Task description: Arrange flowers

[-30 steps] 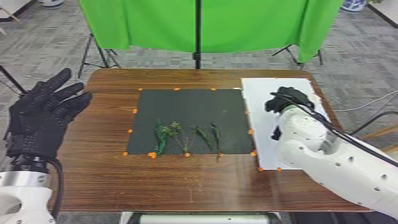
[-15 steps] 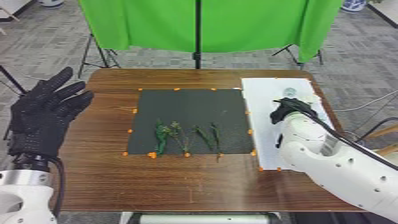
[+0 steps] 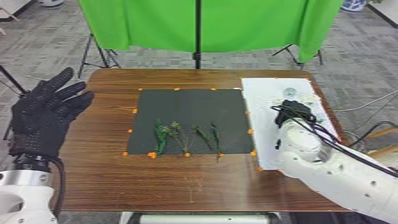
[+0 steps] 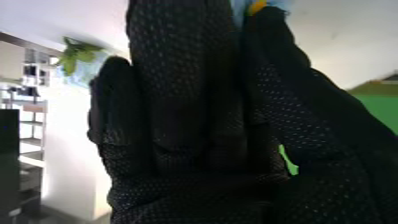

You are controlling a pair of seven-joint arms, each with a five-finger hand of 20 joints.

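Fetching slim green stem [image 3: 216,138], lying lengthwise left of white rectangular board [image 3: 263,90], likely needs leftward move from black-gloved right hand [image 3: 292,111], fingers partly curled, above board.

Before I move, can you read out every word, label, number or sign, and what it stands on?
None readable: no text on the visible parts of the dark mat, the white sheet or the green cloth.
Shelves in the background: too small and blurred to tell.
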